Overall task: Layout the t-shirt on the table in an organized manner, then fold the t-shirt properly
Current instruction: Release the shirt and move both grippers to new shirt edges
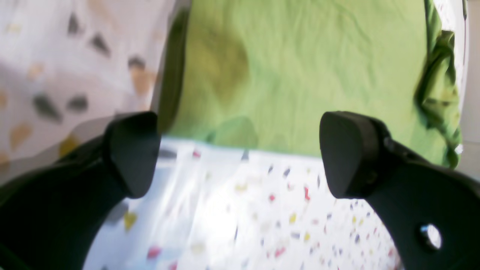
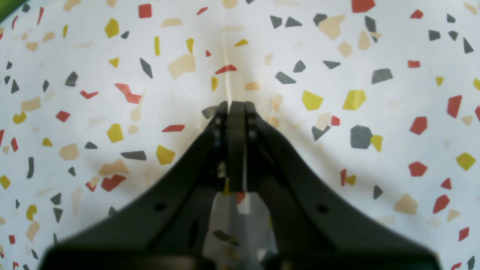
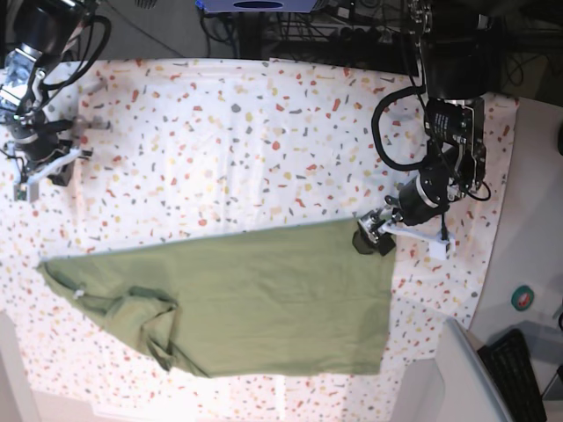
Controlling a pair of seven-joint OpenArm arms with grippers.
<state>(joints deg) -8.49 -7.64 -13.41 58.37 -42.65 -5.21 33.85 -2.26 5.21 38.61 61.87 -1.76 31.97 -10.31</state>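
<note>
Left hand (image 1: 240, 157) gaping wide at shirt (image 3: 237, 299) corner, right of frame; right hand (image 2: 237, 107) pinched shut, empty, over worktop (image 3: 220, 132), upper left.

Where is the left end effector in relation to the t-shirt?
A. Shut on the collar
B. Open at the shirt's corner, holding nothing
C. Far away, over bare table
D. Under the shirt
B. In the left wrist view the left end effector stands open with the t-shirt's corner between its fingers, at the edge of the t-shirt.
</note>
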